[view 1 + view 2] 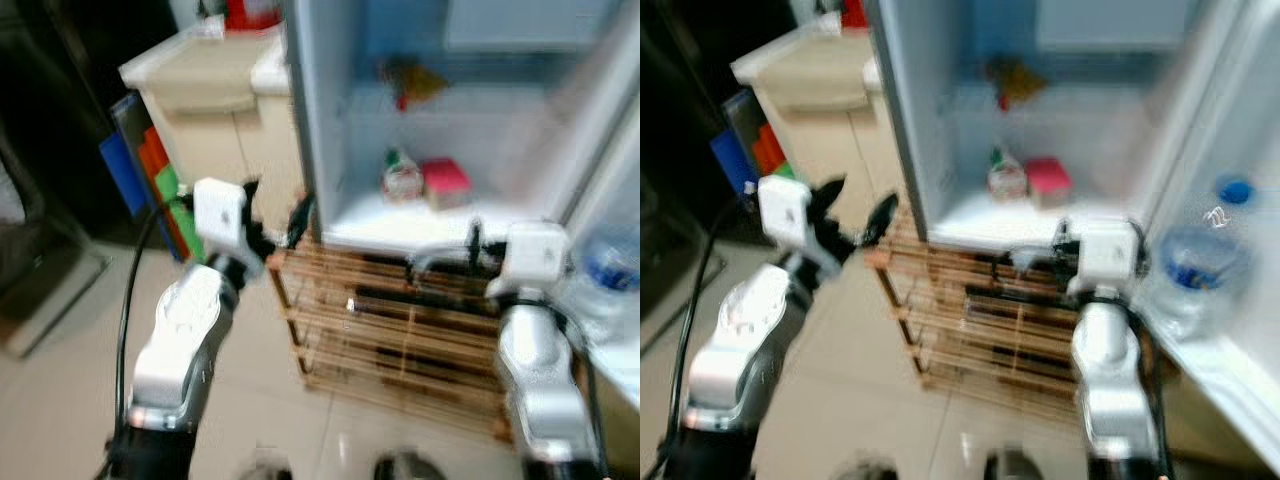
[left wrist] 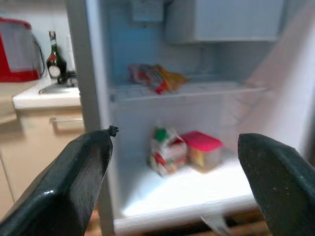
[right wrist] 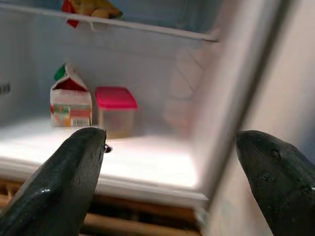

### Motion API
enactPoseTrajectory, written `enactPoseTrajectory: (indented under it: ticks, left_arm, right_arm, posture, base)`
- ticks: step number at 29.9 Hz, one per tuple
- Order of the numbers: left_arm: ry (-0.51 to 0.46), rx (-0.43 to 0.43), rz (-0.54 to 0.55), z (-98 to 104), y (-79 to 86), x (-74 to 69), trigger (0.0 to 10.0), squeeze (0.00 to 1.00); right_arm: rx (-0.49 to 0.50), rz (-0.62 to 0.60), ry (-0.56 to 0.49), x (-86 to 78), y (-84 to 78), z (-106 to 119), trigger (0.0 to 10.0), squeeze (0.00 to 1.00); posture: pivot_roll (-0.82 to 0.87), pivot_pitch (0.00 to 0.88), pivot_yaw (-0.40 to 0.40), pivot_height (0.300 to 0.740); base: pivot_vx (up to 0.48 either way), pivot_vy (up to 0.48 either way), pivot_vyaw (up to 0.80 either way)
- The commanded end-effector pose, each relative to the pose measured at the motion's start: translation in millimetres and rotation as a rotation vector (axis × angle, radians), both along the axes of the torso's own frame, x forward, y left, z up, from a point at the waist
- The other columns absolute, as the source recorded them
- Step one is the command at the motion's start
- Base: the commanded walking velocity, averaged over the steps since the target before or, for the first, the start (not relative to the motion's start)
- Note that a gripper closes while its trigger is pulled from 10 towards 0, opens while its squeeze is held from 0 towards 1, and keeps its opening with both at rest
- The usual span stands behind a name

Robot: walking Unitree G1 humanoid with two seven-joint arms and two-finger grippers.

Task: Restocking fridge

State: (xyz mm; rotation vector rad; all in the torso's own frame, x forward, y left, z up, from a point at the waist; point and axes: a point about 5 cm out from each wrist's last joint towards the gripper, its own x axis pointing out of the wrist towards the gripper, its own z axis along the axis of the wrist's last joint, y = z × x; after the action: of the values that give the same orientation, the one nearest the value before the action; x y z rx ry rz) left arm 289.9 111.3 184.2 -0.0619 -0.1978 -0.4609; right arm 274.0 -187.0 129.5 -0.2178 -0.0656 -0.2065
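The fridge stands open, its bright lower shelf (image 3: 147, 164) bare at the front. On that shelf a carton with a green cap (image 1: 402, 177) stands beside a tub with a pink lid (image 1: 447, 182). A red and yellow snack bag (image 2: 157, 77) lies on the shelf above. My left gripper (image 1: 275, 215) is open and holds nothing, raised by the fridge's left edge. My right gripper (image 1: 445, 255) is also open and holds nothing, just before the lower shelf's front lip. A water bottle with a blue cap (image 1: 1200, 265) sits in the door rack at the right.
A wooden slatted rack (image 1: 400, 330) stands under the fridge. Left of it is a beige cabinet (image 1: 215, 100) with coloured boards (image 1: 150, 170) leaning against it. On its counter are a red appliance (image 2: 17, 49) and a dark bottle (image 2: 55, 61). The floor is pale tile.
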Motion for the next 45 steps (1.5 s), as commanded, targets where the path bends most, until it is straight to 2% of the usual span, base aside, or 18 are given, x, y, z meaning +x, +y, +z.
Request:
enactPoseTrajectory:
  ticks: [1, 11, 15, 20, 22, 25, 27, 28, 30, 31, 32, 34, 36, 37, 39, 43, 44, 45]
  left_arm:
    - [-0.003, 0.004, 0.021, -1.0, 6.0, -1.2, 10.0, 0.0]
    - [-0.015, -0.01, 0.005, -0.6, 1.8, -2.7, 10.0, 0.0]
    - [-0.023, -0.004, 0.003, 0.5, 4.5, -2.7, 10.0, 0.0]
    - [0.003, -0.012, 0.034, -1.7, 13.4, 5.6, 10.0, 0.0]
    - [0.024, -0.001, 0.032, -5.7, 14.2, 9.1, 10.0, 0.0]
    - [0.097, 0.061, 0.031, -24.0, 15.2, 15.6, 10.0, 0.0]
    - [0.227, 0.177, 0.027, -53.8, 15.7, 20.6, 10.0, 0.0]
    - [0.305, 0.272, 0.024, -72.7, 17.2, 21.7, 10.0, 0.0]
    - [0.509, 0.412, 0.023, -111.8, 24.2, 19.2, 10.0, 0.0]
    - [0.509, 0.412, 0.023, -111.8, 24.2, 19.2, 10.0, 0.0]
    - [0.669, 0.458, 0.008, -140.2, 29.3, 12.7, 10.0, 0.0]
    - [0.725, 0.511, -0.004, -154.4, 32.4, 9.1, 10.0, 0.0]
    - [0.743, 0.55, 0.013, -161.2, 36.7, 9.2, 10.0, 0.0]
    - [0.743, 0.55, 0.013, -161.2, 36.7, 9.2, 10.0, 0.0]
    - [0.768, 0.573, 0.024, -167.8, 40.9, 8.1, 10.0, 0.0]
    - [0.797, 0.598, 0.019, -175.0, 44.2, 4.9, 10.0, 0.0]
    - [0.833, 0.622, 0.015, -181.7, 47.3, 1.1, 10.0, 0.0]
    - [0.922, 0.606, 0.034, -191.6, 53.0, -6.2, 10.0, 0.0]
  right_arm:
    - [-0.013, -0.045, -0.019, -1.2, -9.8, 4.4, 10.0, 0.0]
    - [-0.012, 0.047, -0.001, -5.1, -3.9, -2.0, 10.0, 0.0]
    - [-0.016, 0.195, 0.12, -28.0, 2.4, -31.0, 10.0, 0.0]
    - [-0.042, 0.224, 0.351, -63.4, -12.5, -74.5, 10.0, 0.0]
    - [-0.037, 0.169, 0.483, -74.2, -27.1, -95.7, 10.0, 0.0]
    - [-0.039, 0.004, 0.585, -81.2, -54.5, -112.3, 10.0, 0.0]
    - [-0.061, -0.147, 0.626, -83.1, -77.3, -117.6, 10.0, 0.0]
    - [-0.056, -0.226, 0.642, -83.6, -89.6, -119.5, 10.0, 0.0]
    - [-0.072, -0.362, 0.678, -84.0, -112.8, -121.1, 10.0, 0.0]
    - [-0.072, -0.362, 0.678, -84.0, -112.8, -121.1, 10.0, 0.0]
    - [-0.134, -0.455, 0.694, -82.8, -133.0, -118.3, 10.0, 0.0]
    - [-0.173, -0.532, 0.698, -81.2, -151.3, -113.5, 10.0, 0.0]
    - [-0.231, -0.633, 0.676, -79.0, -174.5, -101.0, 10.0, 0.0]
    - [-0.231, -0.633, 0.676, -79.0, -174.5, -101.0, 10.0, 0.0]
    - [-0.317, -0.735, 0.59, -69.3, -198.5, -73.4, 10.0, 0.0]
    - [-0.372, -0.762, 0.502, -56.7, -204.4, -51.2, 10.0, 0.0]
    - [-0.398, -0.772, 0.443, -47.7, -206.8, -37.3, 10.0, 0.0]
    - [-0.413, -0.769, 0.368, -36.3, -207.7, -20.3, 10.0, 0.0]
  posture:
    - [-0.11, 0.0, 0.095, 0.74]
    - [-0.11, 0.0, 0.09, 0.74]
    - [-0.11, 0.0, 0.088, 0.74]
    - [-0.12, 0.0, 0.103, 0.74]
    - [-0.13, 0.0, 0.11, 0.74]
    - [-0.14, 0.0, 0.117, 0.74]
    - [-0.14, 0.0, 0.119, 0.74]
    - [-0.15, 0.0, 0.121, 0.74]
    - [-0.15, 0.0, 0.123, 0.74]
    - [-0.15, 0.0, 0.123, 0.74]
    - [-0.15, 0.0, 0.124, 0.74]
    - [-0.16, 0.0, 0.128, 0.74]
    - [-0.17, 0.0, 0.129, 0.74]
    - [-0.17, 0.0, 0.129, 0.74]
    - [-0.17, 0.0, 0.133, 0.74]
    - [-0.18, 0.0, 0.136, 0.74]
    - [-0.18, 0.0, 0.136, 0.74]
    - [-0.18, 0.0, 0.14, 0.74]
  base:
    - [-0.352, -0.326, 0.0]
    - [-0.213, -0.193, 0.0]
    - [0.0, 0.0, 0.0]
    - [0.0, 0.0, 0.0]
    - [0.0, 0.0, 0.0]
    - [0.0, 0.0, 0.0]
    - [0.0, 0.0, 0.0]
    - [0.0, 0.0, 0.0]
    - [0.0, 0.0, 0.0]
    - [0.0, 0.0, 0.0]
    - [0.0, 0.0, 0.0]
    - [0.0, 0.0, 0.0]
    - [0.0, 0.0, 0.0]
    - [0.0, 0.0, 0.0]
    - [0.0, 0.0, 0.0]
    - [0.0, 0.0, 0.0]
    - [0.0, 0.0, 0.0]
    - [0.0, 0.0, 0.0]
